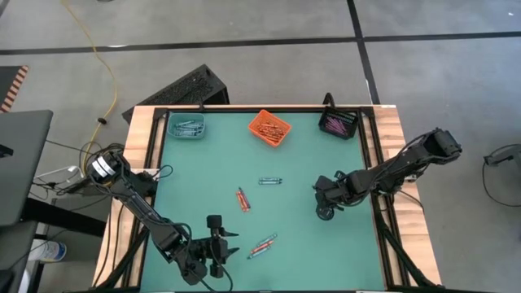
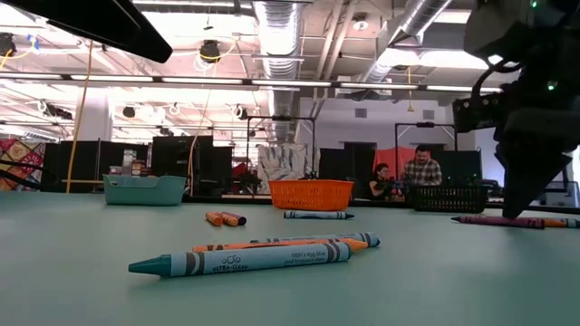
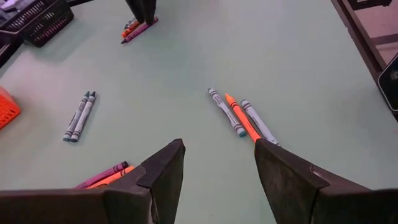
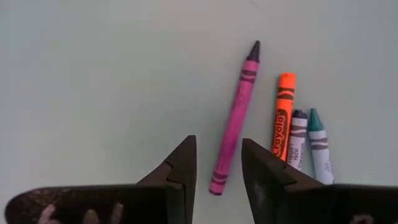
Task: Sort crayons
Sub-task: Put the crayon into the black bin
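The right gripper (image 1: 326, 213) hangs low over the right part of the green table (image 1: 203, 175), at the centre right of the high view, and under it lies a small group of crayons. In the right wrist view the pink crayon (image 4: 235, 127) lies just ahead of the two dark fingers (image 4: 180, 165), its blunt end in line with the gap between them and its dark tip pointing away and a little toward the upper right of that picture. So its long axis runs roughly up that picture and only slightly slanted, and the fingers stand one on each side of that axis, parted with nothing between them. Just beside it, on the right of that picture, lie an orange crayon (image 4: 283, 115) and two blue-grey crayons (image 4: 308, 143), close together. I judge that the pink one is the next to be taken, because it lies apart from the others enough for a clean pinch. The left gripper (image 1: 218, 254) waits at the lower centre of the high view, its fingers spread wide and empty, with three other crayons (image 3: 239, 113) lying ahead of it. The black bin (image 1: 338, 124) at the upper right of the table probably holds the pink ones, but from above this is hard to see surely.
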Robot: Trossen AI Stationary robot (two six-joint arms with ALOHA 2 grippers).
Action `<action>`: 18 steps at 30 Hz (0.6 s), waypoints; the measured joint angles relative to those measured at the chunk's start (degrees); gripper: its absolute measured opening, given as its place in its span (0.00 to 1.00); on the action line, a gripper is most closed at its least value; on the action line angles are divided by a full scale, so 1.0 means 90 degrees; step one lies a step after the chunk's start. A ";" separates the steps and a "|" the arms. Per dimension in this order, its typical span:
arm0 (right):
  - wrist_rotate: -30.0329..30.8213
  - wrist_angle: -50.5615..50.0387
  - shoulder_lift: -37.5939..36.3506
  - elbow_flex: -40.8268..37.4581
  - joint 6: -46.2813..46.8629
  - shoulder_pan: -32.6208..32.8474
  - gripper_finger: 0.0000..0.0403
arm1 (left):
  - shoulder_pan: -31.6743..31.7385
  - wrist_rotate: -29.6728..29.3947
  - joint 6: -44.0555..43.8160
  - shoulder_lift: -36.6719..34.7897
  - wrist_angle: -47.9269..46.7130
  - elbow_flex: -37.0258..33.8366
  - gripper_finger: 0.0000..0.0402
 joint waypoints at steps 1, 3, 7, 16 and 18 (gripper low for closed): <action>0.0000 0.0033 0.0000 -0.0044 0.0000 -0.0016 0.29 | 0.0000 0.0000 0.0000 0.0000 0.0000 0.0000 0.47; -0.0002 0.0075 0.0000 -0.0105 -0.0001 -0.0045 0.29 | 0.0000 0.0000 0.0000 0.0000 0.0000 0.0000 0.47; -0.0008 0.0126 0.0000 -0.0136 -0.0005 -0.0044 0.28 | 0.0000 0.0000 -0.0002 0.0000 0.0000 0.0000 0.47; -0.0024 0.0136 0.0000 -0.0136 -0.0010 0.0029 0.09 | 0.0000 0.0000 -0.0002 0.0000 0.0000 0.0000 0.47; -0.0045 0.0138 0.0000 -0.0136 -0.0012 0.0034 0.06 | 0.0000 0.0000 -0.0002 0.0000 0.0002 0.0000 0.47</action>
